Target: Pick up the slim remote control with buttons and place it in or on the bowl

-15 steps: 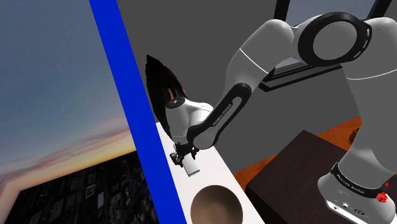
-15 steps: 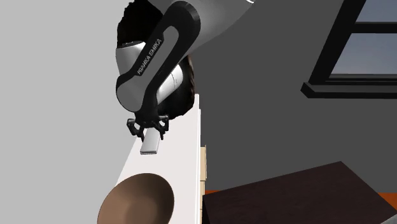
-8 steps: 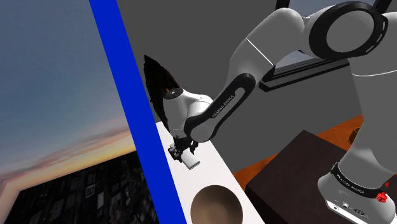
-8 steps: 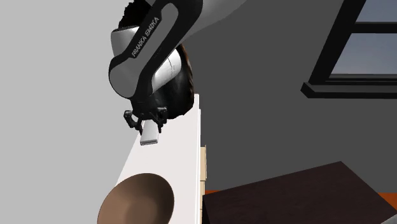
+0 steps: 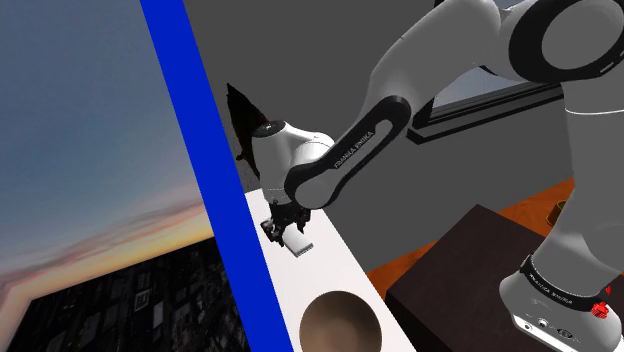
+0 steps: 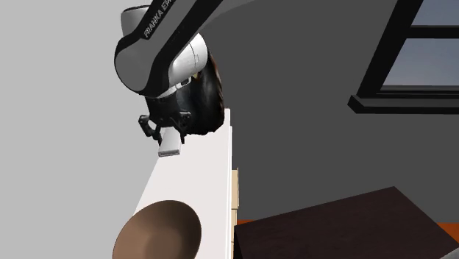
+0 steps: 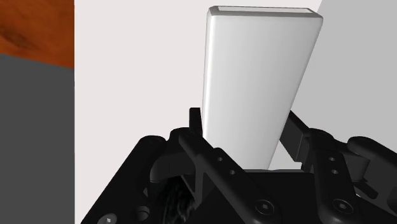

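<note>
My black gripper (image 5: 285,225) is shut on a plain white slim remote (image 5: 297,243), no buttons visible, which hangs tilted a little above the white counter (image 5: 335,262). In the second exterior view the gripper (image 6: 168,132) clasps the upper end of the remote (image 6: 171,147), whose free end points down at the counter. In the wrist view the remote (image 7: 257,83) sticks out between the two fingers of the gripper (image 7: 245,122), which press on its sides. A brown bowl (image 5: 340,322) (image 6: 158,232) stands on the near end of the counter, apart from the remote.
A black bushy object (image 5: 245,112) (image 6: 213,96) stands at the counter's far end behind the hand. A blue vertical band (image 5: 190,130) borders the counter. A dark brown table (image 5: 470,262) stands beside the counter. A window (image 6: 423,59) is set in the grey wall.
The gripper has risen with the remote, lifting it off the counter and a little further from the bowl. The bowl has not moved.
</note>
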{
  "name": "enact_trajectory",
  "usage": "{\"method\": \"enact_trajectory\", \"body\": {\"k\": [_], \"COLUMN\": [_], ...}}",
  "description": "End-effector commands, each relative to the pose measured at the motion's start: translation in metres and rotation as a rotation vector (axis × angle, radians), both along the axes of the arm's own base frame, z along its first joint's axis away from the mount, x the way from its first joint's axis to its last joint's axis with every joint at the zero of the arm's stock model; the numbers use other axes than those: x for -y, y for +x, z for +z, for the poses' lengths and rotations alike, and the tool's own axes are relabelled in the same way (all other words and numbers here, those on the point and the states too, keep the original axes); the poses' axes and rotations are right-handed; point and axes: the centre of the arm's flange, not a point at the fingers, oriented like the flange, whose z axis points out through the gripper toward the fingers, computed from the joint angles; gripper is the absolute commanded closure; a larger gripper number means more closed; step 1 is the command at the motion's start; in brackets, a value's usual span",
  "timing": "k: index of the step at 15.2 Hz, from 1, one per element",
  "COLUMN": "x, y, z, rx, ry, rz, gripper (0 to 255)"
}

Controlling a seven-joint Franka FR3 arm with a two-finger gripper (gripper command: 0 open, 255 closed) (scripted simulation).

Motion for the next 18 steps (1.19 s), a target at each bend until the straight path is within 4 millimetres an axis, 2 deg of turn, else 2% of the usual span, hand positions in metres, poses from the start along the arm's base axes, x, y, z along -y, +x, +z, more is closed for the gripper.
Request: {"method": "enact_trajectory", "body": {"k": [1, 18], "x": [-0.002, -0.039], "y": [-0.013, -0.234], "z": [0.005, 0.004], "rx": [0.000, 0.000], "ry": [0.000, 0.000], "rz": [0.000, 0.000], "gripper": [255, 255]}}
